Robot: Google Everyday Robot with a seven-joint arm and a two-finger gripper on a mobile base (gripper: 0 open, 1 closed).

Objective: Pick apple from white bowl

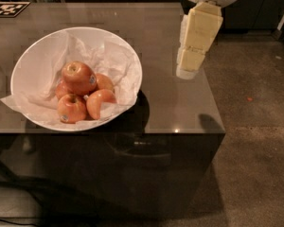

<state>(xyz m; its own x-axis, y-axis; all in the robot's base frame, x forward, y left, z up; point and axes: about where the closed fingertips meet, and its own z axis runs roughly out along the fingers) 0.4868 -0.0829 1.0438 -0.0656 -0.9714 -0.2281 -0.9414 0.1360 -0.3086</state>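
The bowl (26,60) sits on the left half of the desk (175,105), near its front edge. Paper (116,60) lines it, and one apple (79,77) lies on top of the other apples (72,109) inside. The end effector (187,71) hangs over the desk's right part, apart from the bowl. A marker card (8,8) lies at the far left corner.

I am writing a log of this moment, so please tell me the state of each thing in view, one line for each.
white bowl: upright on the table, lined with paper, holding apples.
top apple: lying on the other apples, stem up, not gripped.
other apples: heaped in the bowl, untouched.
paper: crumpled, hanging over the rim.
pincer: above the table's right part, apart from the bowl.
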